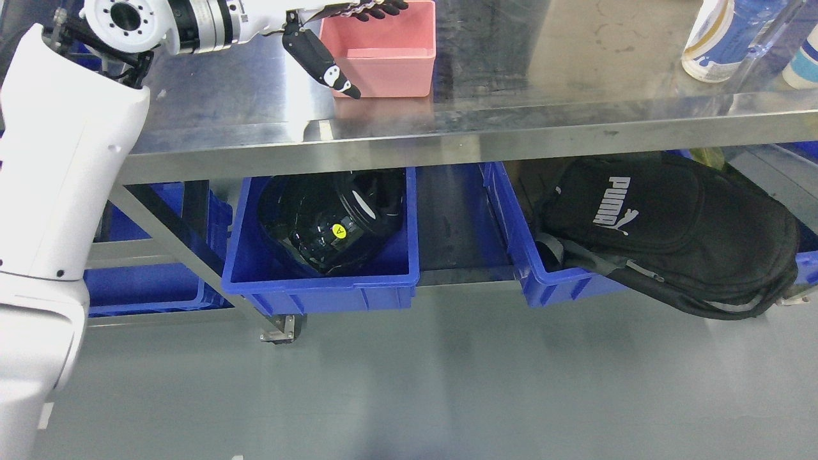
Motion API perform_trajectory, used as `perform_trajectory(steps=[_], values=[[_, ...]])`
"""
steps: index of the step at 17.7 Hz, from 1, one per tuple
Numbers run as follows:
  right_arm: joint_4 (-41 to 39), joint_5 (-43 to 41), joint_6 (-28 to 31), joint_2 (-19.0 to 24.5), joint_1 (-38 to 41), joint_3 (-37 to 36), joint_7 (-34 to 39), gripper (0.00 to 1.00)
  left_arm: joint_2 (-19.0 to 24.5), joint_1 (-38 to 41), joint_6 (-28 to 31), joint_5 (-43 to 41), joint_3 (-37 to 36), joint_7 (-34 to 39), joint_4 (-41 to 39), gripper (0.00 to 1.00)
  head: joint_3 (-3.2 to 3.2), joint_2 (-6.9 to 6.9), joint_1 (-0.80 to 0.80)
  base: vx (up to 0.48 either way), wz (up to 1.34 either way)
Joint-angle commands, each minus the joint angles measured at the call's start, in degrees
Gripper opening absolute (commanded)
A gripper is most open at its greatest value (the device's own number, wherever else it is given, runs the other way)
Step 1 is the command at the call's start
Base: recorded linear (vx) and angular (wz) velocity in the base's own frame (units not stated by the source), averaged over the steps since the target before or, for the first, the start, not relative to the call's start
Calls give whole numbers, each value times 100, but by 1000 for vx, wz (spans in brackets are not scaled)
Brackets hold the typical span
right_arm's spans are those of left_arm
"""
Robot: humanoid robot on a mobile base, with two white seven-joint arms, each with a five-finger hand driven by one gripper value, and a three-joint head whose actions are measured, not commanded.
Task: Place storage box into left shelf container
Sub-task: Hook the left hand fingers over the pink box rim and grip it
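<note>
1. The left hand [348, 38] reaches across the steel table [575, 121] to the pink box [383, 54]: its fingers [377, 9] hook over the box's near-left rim and the thumb [319, 61] lies down the outside wall, so it appears to be grasping the box, which sits on the tabletop.
2. To do this well, the grip probably needs to pinch the wall firmly before lifting, keeping the box level.
3. Below the hand, under the table, sits a blue bin [319, 275], likely the target, already holding a black helmet [332, 220], so room is tight.
4. The table edge lies between hand and bin; the box must clear it.
5. Far right of the hand, a second bin [543, 281] holds a black bag [671, 230], and bottles [709, 38] stand on the table.
</note>
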Motion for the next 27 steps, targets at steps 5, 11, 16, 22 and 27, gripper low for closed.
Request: perform_trajectory(steps=[5, 11, 16, 22, 27], values=[[-100, -9, 4, -100, -35, -17, -27, 100, -843, -192, -52, -308, -486, 8, 1403, 96, 0, 0, 0, 0, 0], [-100, -9, 4, -100, -35, -17, -27, 100, -1080, -148, -52, -440, -329, 8, 1808, 80, 0, 0, 0, 0, 0], [-100, -9, 4, -100, -35, -17, -27, 100, -1362, -130, -666, -572, 646, 166, 2089, 34, 0, 0, 0, -1, 7], [-100, -9, 4, -100, -35, -17, -27, 100, -1537, -42, -1642, -546, 2051, 166, 2389, 0, 0, 0, 0, -1, 13], [-100, -9, 4, -100, -35, -17, -27, 100, -1719, 159, -2170, -511, 3800, 350, 2301, 0, 0, 0, 0, 0, 0]])
